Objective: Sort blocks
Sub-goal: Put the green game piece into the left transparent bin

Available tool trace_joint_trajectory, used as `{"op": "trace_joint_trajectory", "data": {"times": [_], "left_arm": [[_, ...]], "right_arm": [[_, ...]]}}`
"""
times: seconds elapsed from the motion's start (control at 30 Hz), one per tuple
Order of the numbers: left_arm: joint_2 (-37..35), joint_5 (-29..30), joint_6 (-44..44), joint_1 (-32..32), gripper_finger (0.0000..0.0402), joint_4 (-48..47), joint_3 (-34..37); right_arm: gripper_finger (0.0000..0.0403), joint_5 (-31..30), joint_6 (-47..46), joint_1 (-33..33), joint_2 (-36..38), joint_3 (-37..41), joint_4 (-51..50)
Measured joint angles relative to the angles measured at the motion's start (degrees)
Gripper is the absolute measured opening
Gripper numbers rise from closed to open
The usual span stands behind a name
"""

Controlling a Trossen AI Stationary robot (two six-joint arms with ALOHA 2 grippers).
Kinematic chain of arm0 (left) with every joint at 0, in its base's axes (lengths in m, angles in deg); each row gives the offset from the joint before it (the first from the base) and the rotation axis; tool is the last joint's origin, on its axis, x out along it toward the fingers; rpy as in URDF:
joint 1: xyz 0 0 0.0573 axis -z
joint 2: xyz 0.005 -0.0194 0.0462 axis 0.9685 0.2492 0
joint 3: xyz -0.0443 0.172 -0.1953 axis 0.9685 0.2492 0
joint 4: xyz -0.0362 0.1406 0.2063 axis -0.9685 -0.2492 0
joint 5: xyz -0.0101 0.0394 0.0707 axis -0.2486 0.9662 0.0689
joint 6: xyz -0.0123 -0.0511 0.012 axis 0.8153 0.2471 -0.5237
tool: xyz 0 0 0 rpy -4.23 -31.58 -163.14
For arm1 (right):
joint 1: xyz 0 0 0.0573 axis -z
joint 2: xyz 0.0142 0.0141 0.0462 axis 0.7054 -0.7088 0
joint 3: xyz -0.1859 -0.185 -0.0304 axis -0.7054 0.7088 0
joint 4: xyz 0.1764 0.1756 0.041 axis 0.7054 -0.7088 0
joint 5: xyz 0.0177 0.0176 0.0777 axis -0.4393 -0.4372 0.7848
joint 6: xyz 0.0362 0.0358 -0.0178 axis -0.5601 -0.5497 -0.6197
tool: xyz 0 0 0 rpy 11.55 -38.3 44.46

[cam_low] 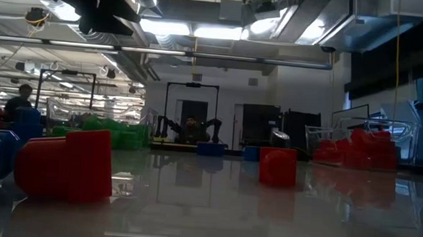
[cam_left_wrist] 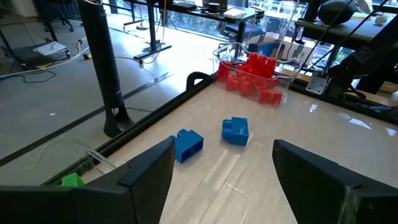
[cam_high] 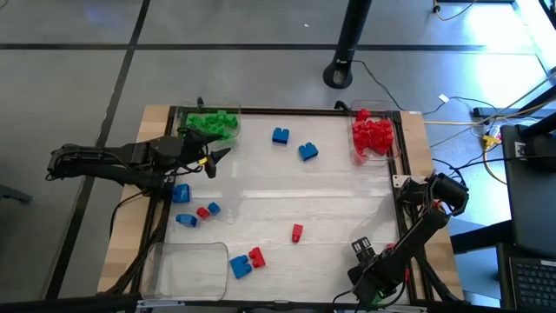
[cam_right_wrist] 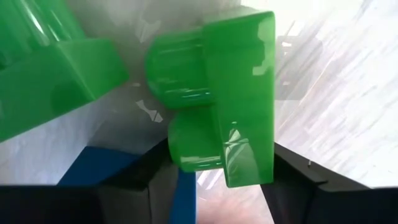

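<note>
Loose blue bricks [cam_high: 307, 151] and red bricks [cam_high: 297, 231] lie scattered on the white table. My right gripper [cam_high: 372, 285] is at the near right corner, pointing down and part open around a green brick [cam_right_wrist: 230, 99]. Beside that brick lie a second green brick [cam_right_wrist: 56, 81] and something blue [cam_right_wrist: 106, 165]. My left gripper [cam_high: 208, 158] hovers open at the far left, next to the tray of green bricks [cam_high: 213, 122]. Past its open fingers, two blue bricks [cam_left_wrist: 188, 144] lie on the table. My right gripper holds its two fingers part open around the green brick, from above and pointing down. One finger [cam_right_wrist: 152, 180] faces the stud side [cam_right_wrist: 193, 146]; the other finger [cam_right_wrist: 292, 180] faces the opposite flat face [cam_right_wrist: 264, 155]. Whether the brick is clear of the table does not show.
A clear tray with red bricks [cam_high: 373, 135] stands at the far right. A clear tray with nothing in it [cam_high: 187, 265] sits at the near left. Dark rails [cam_high: 287, 110] frame the table. In the low view a red brick [cam_low: 68, 162] lies close to the camera.
</note>
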State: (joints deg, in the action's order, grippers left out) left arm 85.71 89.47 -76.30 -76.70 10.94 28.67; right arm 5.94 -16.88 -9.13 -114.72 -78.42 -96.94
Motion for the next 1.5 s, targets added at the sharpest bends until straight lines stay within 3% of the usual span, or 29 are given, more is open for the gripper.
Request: {"op": "trace_joint_trajectory", "data": {"times": [0.17,0.47,0.67,1.03,1.37,1.5], "left_arm": [[0.0,0.0,0.0,0.0,0.0261,0.0,0.0],[0.0,0.0,0.0,0.0,0.0261,-0.3,0.0],[0.0,0.0,0.0,0.0,0.0261,-0.4,0.0],[0.0,0.0,0.5,0.0,0.0261,-1.9,0.0],[0.0,0.0,0.8,0.0,0.0261,-1.8,0.0],[0.0,0.0,0.8,0.0,0.0261,-1.8,0.0]], "right_arm": [[0.0199,0.0,0.0,0.0,0.0,0.0,0.1],[0.027,-0.8,0.2,0.0,0.0,0.0,1.0],[0.0282,-1.1,2.5,0.0,0.0,0.0,1.6],[0.0242,-3.4,6.0,-0.1,0.0,0.0,2.4],[0.0173,-4.1,5.8,-0.1,0.0,-0.1,2.6],[0.0171,-3.6,4.8,0.0,0.0,-0.3,2.3]]}}
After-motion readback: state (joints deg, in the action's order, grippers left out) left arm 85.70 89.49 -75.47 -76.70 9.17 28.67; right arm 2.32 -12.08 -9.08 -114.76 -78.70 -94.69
